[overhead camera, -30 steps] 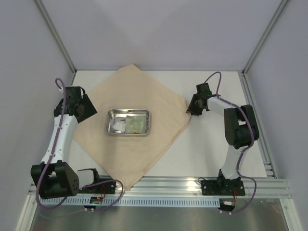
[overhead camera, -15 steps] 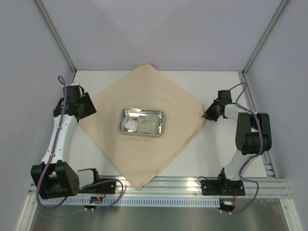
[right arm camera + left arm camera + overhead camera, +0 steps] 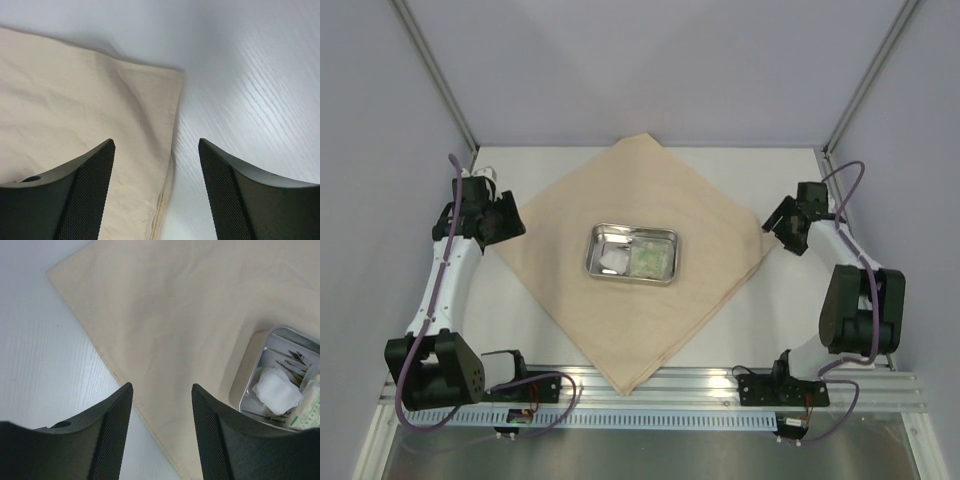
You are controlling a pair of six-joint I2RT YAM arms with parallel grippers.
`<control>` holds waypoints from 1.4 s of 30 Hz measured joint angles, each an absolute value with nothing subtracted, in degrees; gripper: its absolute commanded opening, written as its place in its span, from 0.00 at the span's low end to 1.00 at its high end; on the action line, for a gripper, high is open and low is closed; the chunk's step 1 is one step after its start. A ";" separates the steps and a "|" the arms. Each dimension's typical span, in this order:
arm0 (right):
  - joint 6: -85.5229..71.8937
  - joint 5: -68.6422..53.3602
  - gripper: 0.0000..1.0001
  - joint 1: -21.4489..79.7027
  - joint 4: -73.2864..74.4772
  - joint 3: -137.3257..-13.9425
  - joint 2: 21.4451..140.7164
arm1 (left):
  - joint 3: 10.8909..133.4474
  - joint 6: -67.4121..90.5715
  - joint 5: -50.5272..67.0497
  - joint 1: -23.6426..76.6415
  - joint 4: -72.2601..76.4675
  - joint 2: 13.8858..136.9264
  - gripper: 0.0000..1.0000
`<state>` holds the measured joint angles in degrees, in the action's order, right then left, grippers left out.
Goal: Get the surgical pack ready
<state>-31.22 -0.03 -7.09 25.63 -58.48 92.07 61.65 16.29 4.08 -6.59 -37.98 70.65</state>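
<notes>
Top external view, working outward from the arm bases: your cloth sheet [image 3: 620, 320] lay as a diamond on the tabletop [image 3: 770, 330]. Its near corner was at the rail, and the steel tray [image 3: 590, 252] sat mid-sheet. Out at the side corners, both tools were spread apart and holding nothing. The right tool [image 3: 156, 145] hung over its corner of the sheet, with the tip just ahead of the gap. The left tool [image 3: 161, 390] straddled the sheet's edge, its corner further ahead, so I'd say your right arm had the shorter reach for a fold.
</notes>
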 measured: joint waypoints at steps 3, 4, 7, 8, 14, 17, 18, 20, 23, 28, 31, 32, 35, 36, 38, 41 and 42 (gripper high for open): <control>-30.81 5.41 0.68 -2.33 27.22 -56.53 81.93 | 61.65 15.25 4.01 -6.59 -37.82 70.65 0.61; -30.52 6.57 0.63 0.75 27.24 -56.07 79.02 | 61.65 14.87 4.03 -6.59 -37.82 70.65 0.61; -29.95 6.07 0.38 12.64 25.80 -54.89 74.15 | 61.65 14.06 4.01 -6.59 -37.85 70.65 0.61; -30.15 4.12 0.34 15.88 25.06 -54.72 74.37 | 61.65 13.87 4.01 -6.59 -37.82 70.65 0.61; -31.44 -4.73 0.36 21.87 23.40 -54.46 85.45 | 61.65 13.28 4.01 -6.57 -37.89 70.48 0.61; -31.66 -7.16 0.35 23.38 23.44 -54.48 88.99 | 61.65 13.06 4.01 -6.59 -37.87 69.89 0.61; -31.70 -7.90 0.35 23.79 23.40 -54.46 89.49 | 61.65 13.02 4.01 -6.59 -37.85 69.58 0.61; -31.86 -9.04 0.34 24.51 23.03 -54.48 89.69 | 61.65 12.93 4.01 -6.59 -37.82 69.06 0.61; -32.16 -9.96 0.34 24.82 22.26 -54.48 89.67 | 61.56 12.91 4.05 -6.57 -37.74 68.64 0.61; -32.77 -10.61 0.35 25.50 21.32 -55.53 90.50 | 61.10 12.88 4.29 -6.57 -37.26 68.51 0.61; -33.04 -10.83 0.35 25.76 20.36 -57.39 93.34 | 60.58 12.86 4.47 -6.57 -37.10 68.51 0.61; -33.08 -10.92 0.35 25.78 20.18 -57.87 94.17 | 60.49 12.84 4.49 -6.57 -37.08 68.51 0.61; -33.19 -11.38 0.33 25.82 19.86 -59.53 97.19 | 60.42 12.62 4.47 -6.57 -37.04 68.49 0.61; -33.21 -11.57 0.31 25.82 19.75 -59.94 97.97 | 60.40 12.60 4.47 -6.57 -37.01 68.49 0.61; -33.50 -12.05 0.26 25.82 19.35 -60.53 99.09 | 60.36 12.60 4.45 -6.57 -36.99 68.47 0.61; -33.98 -12.60 0.18 26.04 18.52 -60.84 100.03 | 60.36 12.58 4.47 -6.57 -36.99 68.47 0.61; -34.13 -12.64 0.17 26.24 18.33 -60.84 100.12 | 60.36 12.58 4.47 -6.57 -36.99 68.47 0.61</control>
